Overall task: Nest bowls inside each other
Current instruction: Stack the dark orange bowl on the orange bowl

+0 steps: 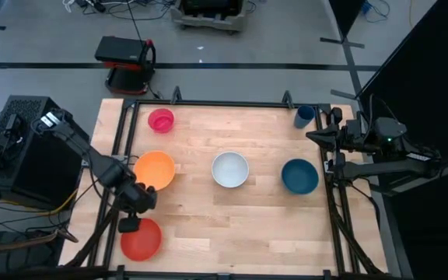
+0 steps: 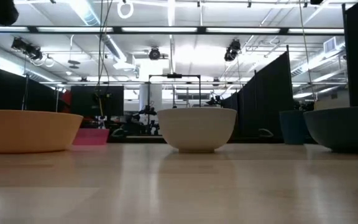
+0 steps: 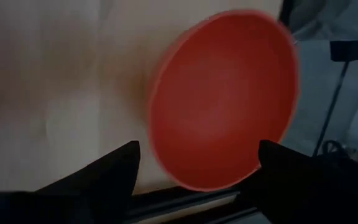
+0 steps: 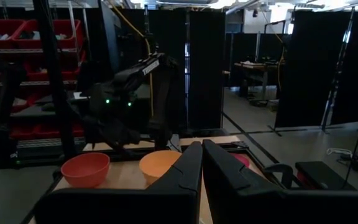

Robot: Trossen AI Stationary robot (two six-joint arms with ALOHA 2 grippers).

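My biggest worry is the red bowl (image 1: 141, 239): it sits at the very corner of the wooden table (image 1: 232, 225), nearer that edge than any other bowl, and a shallow plastic rim like that could skate away or tip off the edge if one finger lands on it instead of around it. A smaller risk, I judge, is the forearm brushing the orange bowl (image 1: 155, 169), which sits just beside the red one, toward the middle of the table.

My left gripper (image 1: 130, 223) hangs over the red bowl's inner rim, fingers spread wide with nothing between them; in the wrist view they straddle the rim. The arm reaches in from the table's left side, elbow bent, wrist pitched down.

My right gripper (image 4: 202, 163) waits well away from the red bowl, off the opposite edge, fingers pressed together and empty.

From the red bowl, the white bowl (image 1: 230, 169) and teal bowl (image 1: 299, 176) lie farther across; the small pink bowl (image 1: 161, 120) sits beyond the orange one. Nothing is nested yet.
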